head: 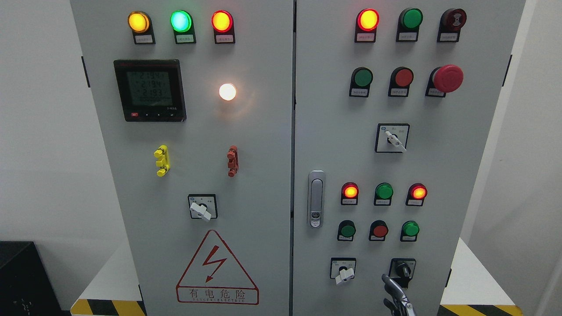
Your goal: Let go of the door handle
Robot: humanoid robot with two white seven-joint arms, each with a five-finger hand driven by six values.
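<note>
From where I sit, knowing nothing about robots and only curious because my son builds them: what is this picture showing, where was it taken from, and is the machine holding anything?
The picture comes from a camera on a humanoid robot's head, facing a grey electrical cabinet with two doors. The left door carries lit lamps, a digital meter, a rotary switch and a red lightning warning sign. The right door has many red and green lamps and buttons, a big red emergency stop button, more rotary switches and the silver door handle near its left edge. At the bottom edge a few metal fingers of a robot hand poke up, well away from the handle and touching nothing I can see. Which arm it belongs to cannot be told. Nothing is being held.
</note>
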